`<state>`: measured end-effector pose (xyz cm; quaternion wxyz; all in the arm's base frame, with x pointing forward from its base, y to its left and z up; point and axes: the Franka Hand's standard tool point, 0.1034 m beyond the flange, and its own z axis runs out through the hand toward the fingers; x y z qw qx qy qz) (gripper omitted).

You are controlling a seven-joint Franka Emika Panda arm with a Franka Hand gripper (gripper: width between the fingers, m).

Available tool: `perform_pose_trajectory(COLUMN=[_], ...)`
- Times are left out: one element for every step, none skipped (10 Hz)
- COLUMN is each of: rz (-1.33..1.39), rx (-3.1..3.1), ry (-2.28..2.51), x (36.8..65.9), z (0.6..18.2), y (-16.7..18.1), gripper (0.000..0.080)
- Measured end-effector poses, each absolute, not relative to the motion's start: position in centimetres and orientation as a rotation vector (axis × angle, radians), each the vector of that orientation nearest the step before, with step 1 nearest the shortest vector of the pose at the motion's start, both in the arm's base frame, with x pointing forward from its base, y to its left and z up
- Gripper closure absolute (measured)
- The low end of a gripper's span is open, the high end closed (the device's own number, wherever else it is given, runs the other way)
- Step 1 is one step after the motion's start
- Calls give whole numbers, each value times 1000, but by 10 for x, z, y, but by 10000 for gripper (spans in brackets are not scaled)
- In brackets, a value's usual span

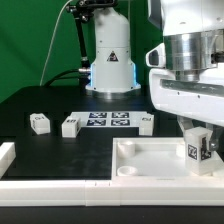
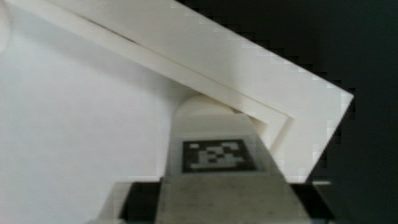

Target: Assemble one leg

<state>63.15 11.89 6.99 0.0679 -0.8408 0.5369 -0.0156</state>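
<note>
The end effector (image 1: 197,141) is cropped by the exterior view's top and right edges, one fingertip hidden behind the leg (image 1: 197,143). Below it, the tray (image 1: 150,160) runs off the frame. In the wrist view, the leg's (image 2: 217,150) tag pattern can be made out.

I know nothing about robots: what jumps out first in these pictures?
The big white arm's gripper at the exterior view's right, its jaws shut on a small tagged leg over the white tray. Behind, more tagged blocks and the marker board lie on the black table.
</note>
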Motion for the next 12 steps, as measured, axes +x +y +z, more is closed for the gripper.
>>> perform_pose_trajectory(rz=[-40,-39,-41,-46,-56,-67,-83,-81,-92,-110,-117,-130], rx=[-2466,-2458,-2483,-2521,-2575,-2633,-2749,-2812,-2873,-2961,-2994,-3043], ry=[1717,1729,1695,1639,1551,1457,1237,1109,970,708,583,430], x=[631,632,631,631,633,633,633,632,632,633,633,633], z=[70,70,70,70,70,71,71,71,71,72,71,70], y=[119,119,119,119,118,117,117,119,122,120,117,119], gripper=[509,481,481,294,294,182,156,151,151,151,150,150])
